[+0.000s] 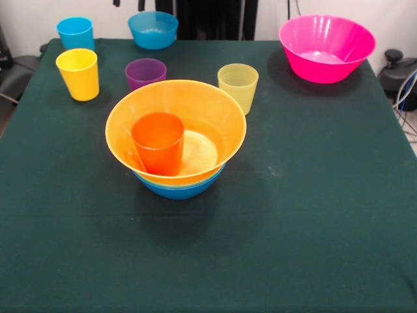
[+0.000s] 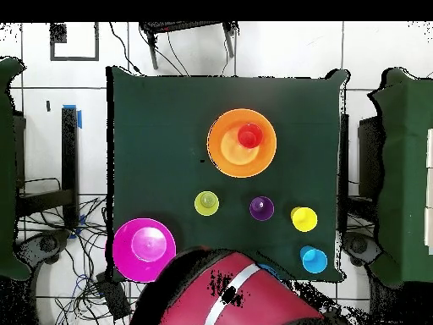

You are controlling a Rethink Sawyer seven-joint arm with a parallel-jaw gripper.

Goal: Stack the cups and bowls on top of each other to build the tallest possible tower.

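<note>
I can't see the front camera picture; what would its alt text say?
An orange cup stands inside a large orange-yellow bowl nested on a blue bowl, mid-table. Behind stand four loose cups, another blue bowl and a pink bowl.

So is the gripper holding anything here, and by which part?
Nothing is visibly held. Only the gripper's fingertips are visible, at the top edge of the front view; the arm shows overhead. The orange cup stands free in the orange-yellow bowl.

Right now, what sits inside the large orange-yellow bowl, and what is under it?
The orange cup stands upright inside the large orange-yellow bowl, off to one side. Under it, only the rim of a blue bowl shows; its inside is covered.
</note>
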